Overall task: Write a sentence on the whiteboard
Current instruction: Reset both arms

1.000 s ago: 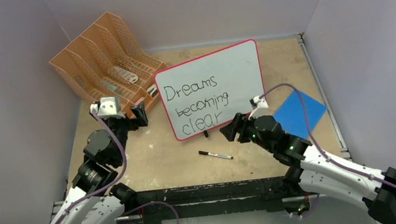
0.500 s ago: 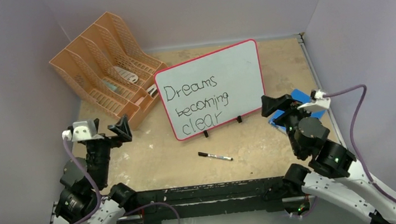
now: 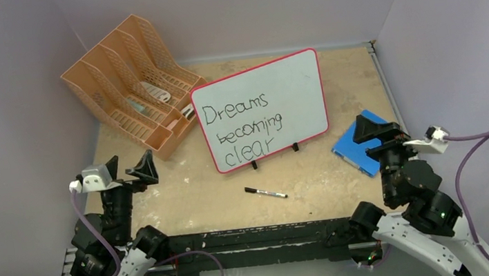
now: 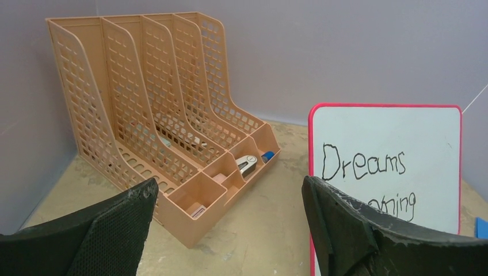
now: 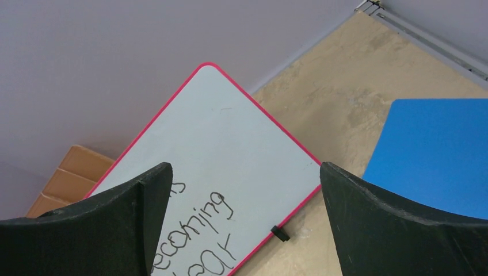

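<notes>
Drawn apart toward the two sides of the table (image 3: 193, 196), both arms are shown held high, whereas a second ago the right gripper (image 3: 379, 133) was held close to the lower right corner of the board and the left gripper (image 3: 128, 168) was raised near the front of the organizer. Both grippers are now spread wide, and nothing is held between the fingers of either, as is confirmed in the wrist views. Just beyond them, the black marker (image 3: 266, 192) is left lying loose on the table in the same spot, near the board's feet but apart from them. Behind it, the whiteboard (image 3: 291, 84) is propped on its two small black feet at mid-table, and the sentence (image 3: 244, 131) "Dreams becoming clear" is carried in three lines on its left part. To its right a blue pad (image 3: 354, 150) is laid flat, and at the far left an orange file organizer (image 3: 130, 74) is stood. The writing is judged complete, with the arms being retired.
</notes>
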`<state>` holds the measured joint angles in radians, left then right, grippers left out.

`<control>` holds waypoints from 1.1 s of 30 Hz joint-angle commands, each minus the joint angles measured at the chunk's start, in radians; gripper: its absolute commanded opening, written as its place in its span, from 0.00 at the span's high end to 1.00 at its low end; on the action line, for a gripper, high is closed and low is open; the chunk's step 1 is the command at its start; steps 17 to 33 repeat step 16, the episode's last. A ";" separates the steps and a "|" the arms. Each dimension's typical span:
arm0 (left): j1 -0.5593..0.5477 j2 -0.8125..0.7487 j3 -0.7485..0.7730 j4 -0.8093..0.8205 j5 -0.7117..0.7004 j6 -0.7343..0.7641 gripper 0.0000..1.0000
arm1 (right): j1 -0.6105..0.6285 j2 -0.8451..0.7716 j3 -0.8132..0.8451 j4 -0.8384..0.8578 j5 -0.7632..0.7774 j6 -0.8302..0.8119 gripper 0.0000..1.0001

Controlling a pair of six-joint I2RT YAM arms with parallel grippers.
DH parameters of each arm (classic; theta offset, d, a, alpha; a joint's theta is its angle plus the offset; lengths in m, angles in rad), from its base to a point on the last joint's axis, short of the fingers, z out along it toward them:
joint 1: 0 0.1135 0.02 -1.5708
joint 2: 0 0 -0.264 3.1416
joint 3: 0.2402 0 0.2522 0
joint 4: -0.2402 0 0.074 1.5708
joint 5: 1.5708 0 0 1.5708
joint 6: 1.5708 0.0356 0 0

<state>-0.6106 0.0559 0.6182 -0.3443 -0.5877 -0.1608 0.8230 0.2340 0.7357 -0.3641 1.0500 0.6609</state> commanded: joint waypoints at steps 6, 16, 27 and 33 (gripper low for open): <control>0.004 -0.038 -0.021 0.071 -0.003 0.027 0.07 | 0.001 -0.036 0.005 0.036 0.052 -0.024 0.01; 0.004 -0.044 -0.022 0.073 0.015 0.031 0.05 | 0.001 -0.024 0.005 0.034 0.051 -0.024 0.01; 0.004 -0.044 -0.022 0.073 0.015 0.031 0.05 | 0.001 -0.024 0.005 0.034 0.051 -0.024 0.01; 0.004 -0.044 -0.022 0.073 0.015 0.031 0.05 | 0.001 -0.024 0.005 0.034 0.051 -0.024 0.01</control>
